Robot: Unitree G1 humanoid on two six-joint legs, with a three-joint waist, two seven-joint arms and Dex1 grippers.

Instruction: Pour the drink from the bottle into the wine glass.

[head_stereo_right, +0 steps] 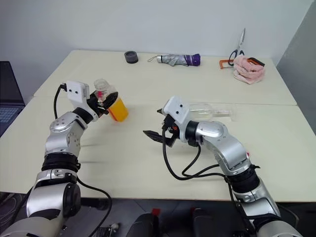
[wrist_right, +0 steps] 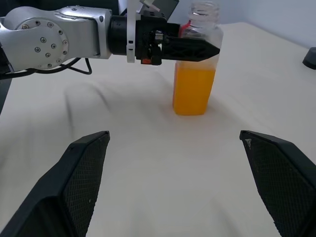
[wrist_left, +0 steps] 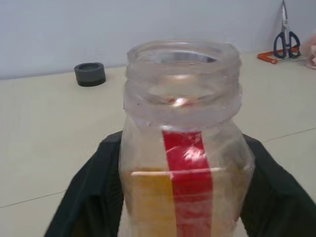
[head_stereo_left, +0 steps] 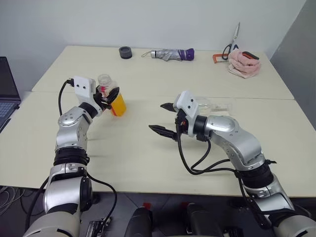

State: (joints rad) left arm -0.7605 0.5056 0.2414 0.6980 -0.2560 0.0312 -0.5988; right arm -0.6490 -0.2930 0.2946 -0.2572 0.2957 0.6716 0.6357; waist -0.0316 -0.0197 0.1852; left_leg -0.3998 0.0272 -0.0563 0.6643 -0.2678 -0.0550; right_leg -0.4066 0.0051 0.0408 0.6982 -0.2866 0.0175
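The bottle (head_stereo_left: 114, 100) stands uncapped on the left part of the table (head_stereo_left: 148, 148), about half full of the orange drink (wrist_right: 193, 91), with a red strip down its side. My left gripper (head_stereo_left: 107, 95) is open with one black finger on each side of the bottle's upper body; I cannot tell whether they touch it. The wine glass (head_stereo_right: 205, 109) lies on its side near the table's middle, just behind my right wrist. My right gripper (head_stereo_left: 157, 116) hangs open and empty over the table, pointing toward the bottle and well short of it.
Along the far edge lie a black round cap (head_stereo_left: 126, 52), a folded umbrella (head_stereo_left: 173, 54), scissors (head_stereo_left: 232, 42) and a pink cloth (head_stereo_left: 243, 64). A laptop (head_stereo_left: 6, 94) sits off the left side. A seam (head_stereo_left: 247, 98) crosses the table behind the glass.
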